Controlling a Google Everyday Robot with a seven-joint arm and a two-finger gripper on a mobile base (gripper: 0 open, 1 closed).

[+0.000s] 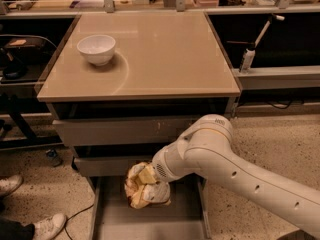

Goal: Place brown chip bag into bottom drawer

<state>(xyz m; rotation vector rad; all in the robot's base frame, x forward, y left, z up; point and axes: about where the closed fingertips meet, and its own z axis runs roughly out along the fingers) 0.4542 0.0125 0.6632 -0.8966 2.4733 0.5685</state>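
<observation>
The brown chip bag [141, 188], crumpled with pale yellow and white print showing, hangs at the end of my white arm [220, 156]. It is low over the back part of the open bottom drawer [150, 223], a flat grey tray pulled out toward the camera. I cannot tell whether the bag touches the drawer floor. My gripper [151, 181] is shut on the bag and mostly hidden behind it and my wrist.
A white bowl [97, 48] stands on the tan cabinet top [160, 59] at the back left. Two taller drawer fronts [120, 131] sit above the bag. Someone's white shoes [46, 226] are on the floor at the lower left. Benches flank both sides.
</observation>
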